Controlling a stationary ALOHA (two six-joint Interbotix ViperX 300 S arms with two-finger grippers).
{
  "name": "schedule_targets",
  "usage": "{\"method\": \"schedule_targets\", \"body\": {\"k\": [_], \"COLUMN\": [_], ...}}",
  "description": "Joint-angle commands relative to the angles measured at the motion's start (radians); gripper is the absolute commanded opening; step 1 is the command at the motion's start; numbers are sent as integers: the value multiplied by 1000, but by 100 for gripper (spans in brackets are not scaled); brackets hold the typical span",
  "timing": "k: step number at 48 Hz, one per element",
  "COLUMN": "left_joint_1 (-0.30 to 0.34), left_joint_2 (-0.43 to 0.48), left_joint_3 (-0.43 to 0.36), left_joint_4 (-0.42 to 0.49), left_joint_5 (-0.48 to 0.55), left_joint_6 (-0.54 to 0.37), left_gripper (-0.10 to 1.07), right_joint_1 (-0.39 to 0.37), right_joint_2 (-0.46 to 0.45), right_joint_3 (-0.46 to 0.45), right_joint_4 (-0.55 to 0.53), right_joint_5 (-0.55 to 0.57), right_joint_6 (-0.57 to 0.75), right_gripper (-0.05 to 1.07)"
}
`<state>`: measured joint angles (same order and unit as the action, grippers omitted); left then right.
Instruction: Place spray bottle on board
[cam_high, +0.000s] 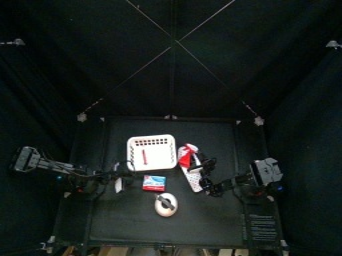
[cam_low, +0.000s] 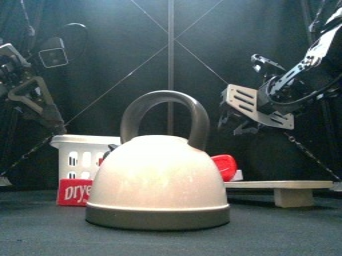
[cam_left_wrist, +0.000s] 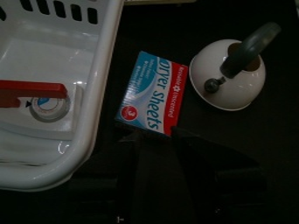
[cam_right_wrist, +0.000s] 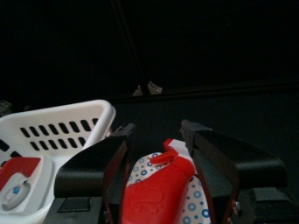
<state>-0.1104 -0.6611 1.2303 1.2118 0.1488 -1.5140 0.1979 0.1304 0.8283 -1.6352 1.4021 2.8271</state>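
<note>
bottle lies on the board below the open right jaws

the spray bottle (cam_right_wrist: 158, 188) lies on the board (cam_low: 283, 186), which sits on the right side of the table (cam_high: 120, 232), beside the basket (cam_high: 152, 151). in the right wrist view its red head points away from the camera and its red body shows between the two black jaws of the right gripper (cam_right_wrist: 160, 171). the jaws stand open above the bottle and do not press it. from above, the bottle (cam_high: 191, 156) shows as a red-and-white patch just right of the basket, with the board (cam_high: 197, 176) running from it toward the table's front.

in the front view a kettle (cam_low: 158, 171) stands near and large; behind it at the right a bit of red (cam_low: 225, 166) shows, by the board's raised edge. the right arm hangs above the board.

the left gripper (cam_left_wrist: 140, 188) hovers over the table's left part — its jaws are dark against the dark table and their spread cannot be told. its camera looks down on the basket (cam_left_wrist: 70, 114) rim, a flat red-and-blue box (cam_left_wrist: 153, 91) just beside the basket, and the kettle (cam_left_wrist: 232, 74) apart from the box. inside the basket lies a white thing with a red handle (cam_left_wrist: 30, 88) and a small round dial (cam_left_wrist: 47, 105).
</note>
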Motion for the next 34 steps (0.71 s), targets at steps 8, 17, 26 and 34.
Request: {"method": "schedule_targets", "body": {"k": [8,17,26,34], "left_joint_1": [2,2,2,3], "left_joint_2": [0,0,0,0], "left_joint_3": [-11,-11,-11,-11], "left_joint_4": [0,0,0,0], "left_joint_5": [-3,-3,-3,-3], "left_joint_6": [0,0,0,-2], "left_gripper": [75,75,75,75], "right_joint_1": [-23,-49,-48,-49], "right_joint_2": [-163,-225,-229,-235], "right_joint_3": [38,75,86,87], "right_joint_4": [-5,-3,0,0], "right_joint_5": [-210,-304,-331,-364], "right_joint_6": [3,3,3,-3], "right_gripper": [83,83,83,83]}}
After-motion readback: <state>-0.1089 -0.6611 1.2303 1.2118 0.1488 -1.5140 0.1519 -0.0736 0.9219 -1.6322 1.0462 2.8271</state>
